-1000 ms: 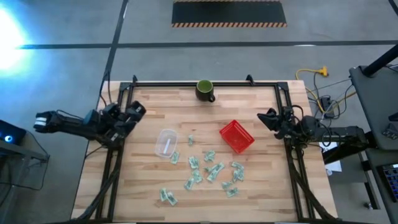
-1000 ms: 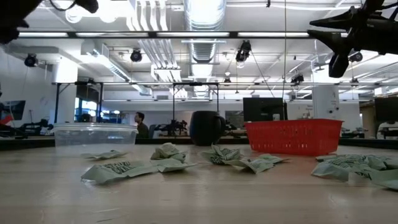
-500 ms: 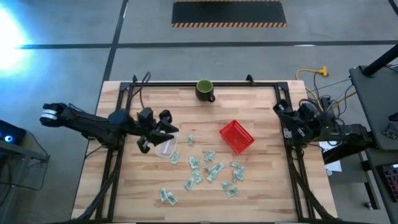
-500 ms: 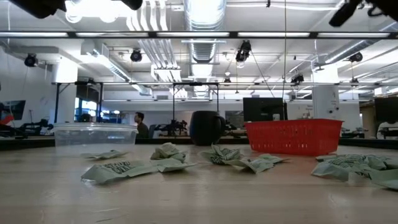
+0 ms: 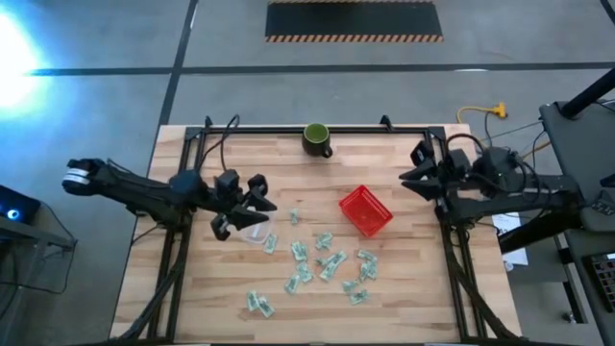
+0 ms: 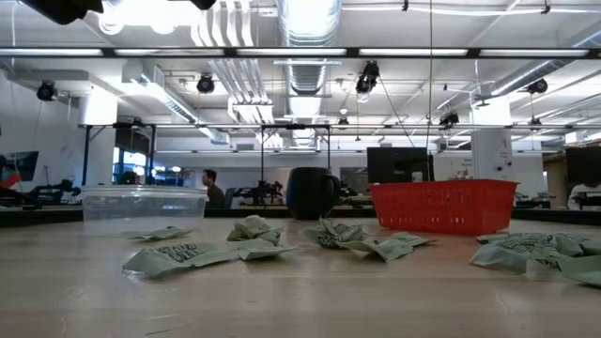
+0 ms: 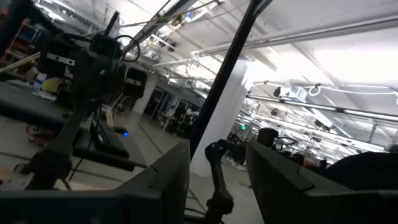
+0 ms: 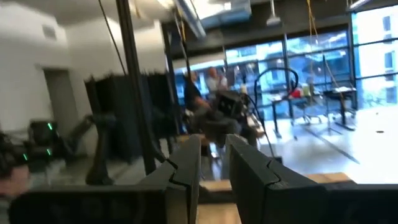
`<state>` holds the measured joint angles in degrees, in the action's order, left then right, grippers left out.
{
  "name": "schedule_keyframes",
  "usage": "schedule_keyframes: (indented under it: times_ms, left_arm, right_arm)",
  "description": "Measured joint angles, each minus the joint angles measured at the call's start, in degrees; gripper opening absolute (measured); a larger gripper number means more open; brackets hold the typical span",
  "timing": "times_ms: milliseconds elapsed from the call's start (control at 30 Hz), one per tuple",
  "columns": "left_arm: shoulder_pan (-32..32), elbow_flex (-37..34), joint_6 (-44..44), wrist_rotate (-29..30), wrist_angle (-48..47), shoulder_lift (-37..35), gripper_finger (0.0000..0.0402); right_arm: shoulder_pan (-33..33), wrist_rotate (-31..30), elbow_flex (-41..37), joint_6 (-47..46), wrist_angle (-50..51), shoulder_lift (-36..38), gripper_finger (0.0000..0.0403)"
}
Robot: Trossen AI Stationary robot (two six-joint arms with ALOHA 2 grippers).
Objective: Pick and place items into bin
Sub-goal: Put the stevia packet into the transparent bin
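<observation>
Several pale green-and-white packets (image 5: 317, 258) lie flat and scattered on the wooden table's near middle, and in the low view (image 6: 202, 252) they show in front. The red mesh bin (image 5: 366, 211) (image 6: 441, 205) stands to the right of the middle. My left gripper (image 5: 259, 199) hovers open over the clear plastic tub (image 5: 257, 223), high above the table and touching nothing. In the left wrist view its fingers (image 7: 161, 186) point out at the room. My right gripper (image 5: 409, 171) is open and raised at the table's right edge, apart from the bin.
A dark green mug (image 5: 317, 139) (image 6: 313, 192) stands by the far edge. The clear tub (image 6: 141, 202) sits left of the packets. A black frame (image 5: 317, 129) runs along the table's far and side edges. Bare wood lies along the near edge (image 5: 317, 327).
My left arm has swung from the table's left edge toward the middle and now hovers over the clear tub. My right gripper has risen out of the top of the low view, staying by the right edge. The packets, bin and tub have not moved.
</observation>
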<state>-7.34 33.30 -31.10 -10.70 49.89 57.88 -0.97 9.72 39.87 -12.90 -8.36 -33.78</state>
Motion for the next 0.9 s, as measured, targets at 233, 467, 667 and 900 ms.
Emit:
schedule_keyframes:
  times_ms: [233, 467, 667, 900]
  left_arm:
    - [0.01, 0.44, 1.99, 0.84, -8.16, -3.08, 0.0141]
    - [0.01, 0.57, 5.28, 2.26, -10.32, -5.60, 0.0141]
    - [-1.65, 1.55, 5.53, 4.07, -20.88, -7.20, 0.0141]
    - [-8.92, 5.71, 1.47, 8.89, -36.07, -6.52, 0.0141]
  right_arm:
    - [0.00, -0.11, 7.74, 3.93, 10.81, -4.05, 0.0068]
    - [0.00, -0.22, 8.90, 1.33, 13.25, -5.97, 0.0068]
    - [0.47, -0.18, 8.81, -0.42, 16.27, -7.78, 0.0068]
    - [2.66, -0.49, 8.73, -0.40, 16.90, -11.04, 0.0068]
